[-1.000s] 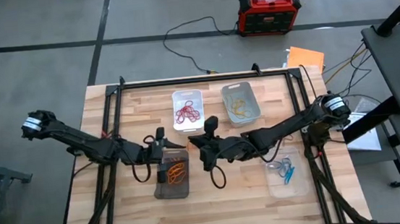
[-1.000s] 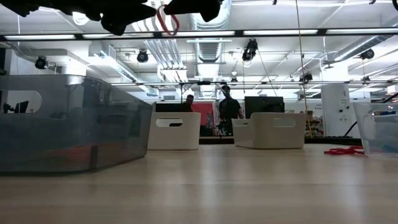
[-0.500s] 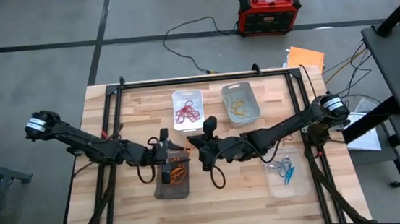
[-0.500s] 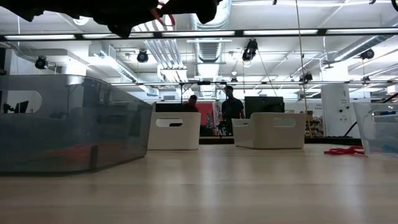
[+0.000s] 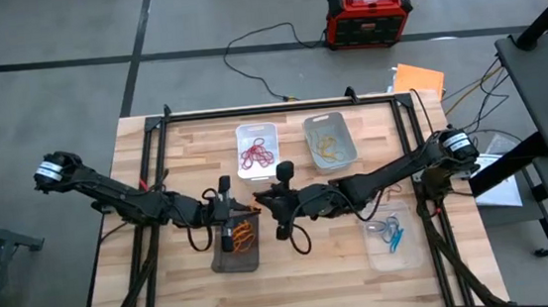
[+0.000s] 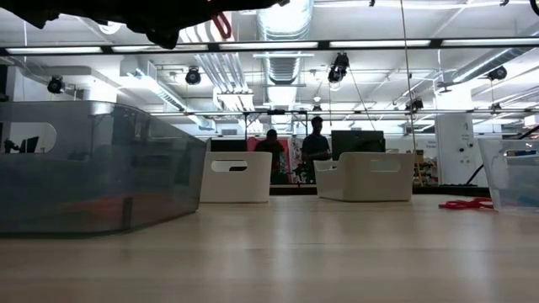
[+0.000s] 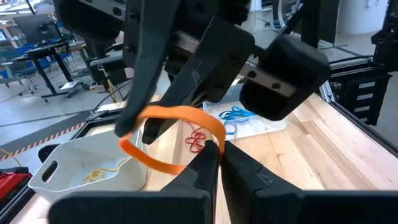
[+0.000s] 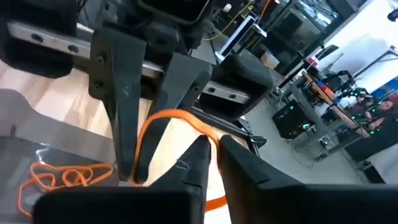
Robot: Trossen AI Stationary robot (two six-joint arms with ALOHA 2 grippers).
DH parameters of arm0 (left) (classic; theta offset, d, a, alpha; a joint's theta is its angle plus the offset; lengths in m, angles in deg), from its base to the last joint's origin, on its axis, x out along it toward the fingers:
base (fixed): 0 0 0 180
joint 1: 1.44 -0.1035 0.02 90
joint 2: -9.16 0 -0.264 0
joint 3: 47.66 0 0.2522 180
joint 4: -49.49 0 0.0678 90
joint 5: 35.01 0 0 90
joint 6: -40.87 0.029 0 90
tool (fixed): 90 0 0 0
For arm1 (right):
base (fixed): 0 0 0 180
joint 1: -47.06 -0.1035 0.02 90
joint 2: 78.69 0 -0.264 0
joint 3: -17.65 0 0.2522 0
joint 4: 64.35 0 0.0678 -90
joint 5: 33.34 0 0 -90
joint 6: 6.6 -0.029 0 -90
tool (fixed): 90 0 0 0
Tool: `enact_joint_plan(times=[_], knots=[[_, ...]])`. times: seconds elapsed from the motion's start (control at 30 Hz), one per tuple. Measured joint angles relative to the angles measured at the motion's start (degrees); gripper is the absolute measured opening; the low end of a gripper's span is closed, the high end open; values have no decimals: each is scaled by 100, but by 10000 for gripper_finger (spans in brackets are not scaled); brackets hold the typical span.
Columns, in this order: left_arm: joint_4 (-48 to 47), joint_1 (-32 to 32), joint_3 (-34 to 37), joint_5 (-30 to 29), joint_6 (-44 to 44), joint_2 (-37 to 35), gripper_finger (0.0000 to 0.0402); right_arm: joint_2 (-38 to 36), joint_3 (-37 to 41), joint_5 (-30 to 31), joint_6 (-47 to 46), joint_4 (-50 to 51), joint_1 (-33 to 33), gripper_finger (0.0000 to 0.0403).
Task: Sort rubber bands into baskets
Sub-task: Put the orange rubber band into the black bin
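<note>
We are bringing our 2 grippers tip to tip above the dark smoky basket. Our left gripper is pinching 1 orange rubber band with its jaws closed tight. Our right gripper is nipping the same band, its jaws nearly closed. More orange bands are lying in the smoky basket, red ones in the white basket.
</note>
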Motion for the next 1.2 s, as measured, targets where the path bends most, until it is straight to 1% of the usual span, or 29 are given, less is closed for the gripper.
enact_joint_plan(times=[0.07, 0.2, 0.4, 0.6, 0.77, 0.9, 0.97, 1.07, 1.2], knots=[[-17, 0, 0, -1, 7, -14, 1, -5, -18, 0, -105, 0, 10, 44], [-129, 0, 0, -1, 5, -41, 0, -13, -44, 247, -178, 30, 12, 83], [-639, 0, 0, -44, -130, -327, 0, -21, -318, 266, -908, 755, 42, 133], [-1103, 0, 0, -59, -210, -768, 0, -22, -320, 256, -1328, 919, 43, 163], [-1390, 2, -2, -60, -247, -969, 0, -22, -320, 212, -1559, 938, 60, 183], [-2107, 1, -2, -49, -656, -1167, 0, -61, -317, 233, -1770, 1119, 63, 196], [-2698, 2, -2, 99, -1043, -1309, 0, -115, -317, 256, -1916, 1308, 76, 199], [-3590, 2, -2, 717, -1718, -1511, 0, -154, -315, 264, -2023, 1607, 76, 201], [-4126, 11, -2, 1544, -2415, -1599, 0, -117, -313, 262, -2033, 1701, 87, 201]])
